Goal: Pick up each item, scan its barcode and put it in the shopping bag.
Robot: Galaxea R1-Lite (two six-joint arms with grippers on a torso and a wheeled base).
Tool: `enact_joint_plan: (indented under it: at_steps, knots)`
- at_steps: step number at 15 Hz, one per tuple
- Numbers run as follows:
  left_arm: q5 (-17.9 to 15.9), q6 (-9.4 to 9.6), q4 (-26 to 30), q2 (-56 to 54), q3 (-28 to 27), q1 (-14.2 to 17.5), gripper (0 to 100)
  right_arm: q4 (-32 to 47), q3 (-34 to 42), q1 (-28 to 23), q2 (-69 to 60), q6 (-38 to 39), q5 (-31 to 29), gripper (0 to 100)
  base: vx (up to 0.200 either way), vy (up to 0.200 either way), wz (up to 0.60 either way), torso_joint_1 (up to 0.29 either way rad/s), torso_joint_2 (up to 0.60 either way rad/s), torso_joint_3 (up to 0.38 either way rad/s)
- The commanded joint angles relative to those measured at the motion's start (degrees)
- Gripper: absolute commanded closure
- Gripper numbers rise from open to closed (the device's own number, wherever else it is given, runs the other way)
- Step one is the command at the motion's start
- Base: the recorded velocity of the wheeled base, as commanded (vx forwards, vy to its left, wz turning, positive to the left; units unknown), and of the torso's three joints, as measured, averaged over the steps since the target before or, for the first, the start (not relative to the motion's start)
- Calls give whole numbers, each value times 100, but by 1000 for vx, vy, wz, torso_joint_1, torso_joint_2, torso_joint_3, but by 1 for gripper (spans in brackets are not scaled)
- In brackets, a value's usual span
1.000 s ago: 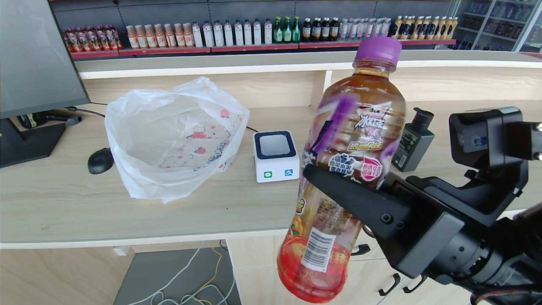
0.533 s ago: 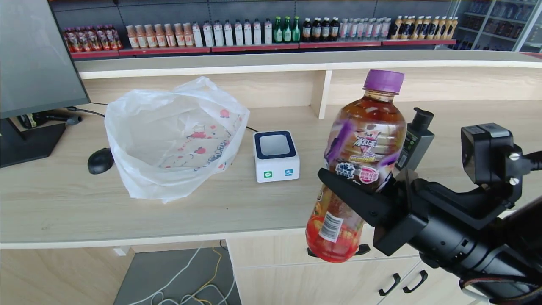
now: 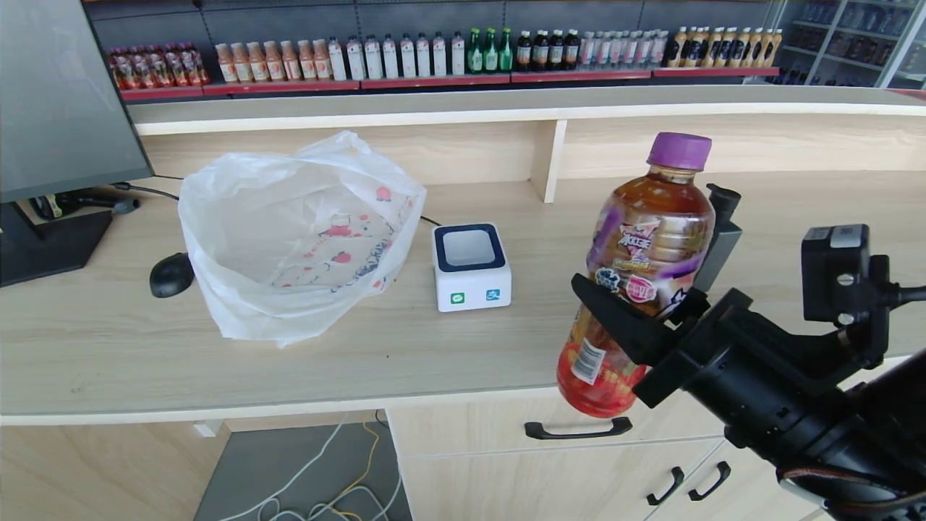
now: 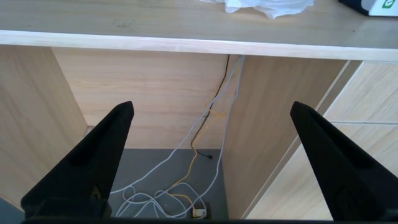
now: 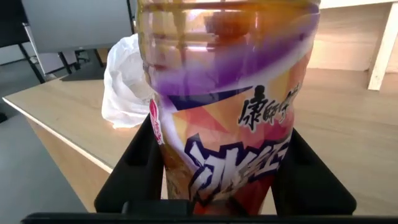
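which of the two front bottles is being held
The purple-capped tea bottle, clamped in the right hand; the dark pump bottle behind it stands on the counter.

Head view looks down on the counter (image 3: 108, 340); both lower wrist views share its shopping bag (image 3: 289, 217).

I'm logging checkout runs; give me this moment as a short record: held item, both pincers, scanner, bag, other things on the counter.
held item: tea bottle, purple cap up, slightly tilted, over the counter front edge
right pincer: shut on tea bottle at mid-height
left pincer: open, low, in front of the counter edge
scanner: white box on counter, between shopping bag and tea bottle
shopping bag: on counter, mouth open
other: dark pump bottle behind tea bottle; mouse beside bag
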Motion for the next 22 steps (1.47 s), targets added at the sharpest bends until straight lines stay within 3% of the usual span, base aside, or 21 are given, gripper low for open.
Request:
enact_joint_plan:
  at_steps: [1, 22]
  knots:
    - [0, 0, 0, 0, 0, 0, 0, -3, -50, -1, 80, -18, -28, 100, 0, 0, 0, 0, 0, 0]
    - [0, -9, 0, 0, 0, -9, 0, -3, -542, -10, 124, 0, -28, 100, -10, 0, 0, 0, 0, 0]
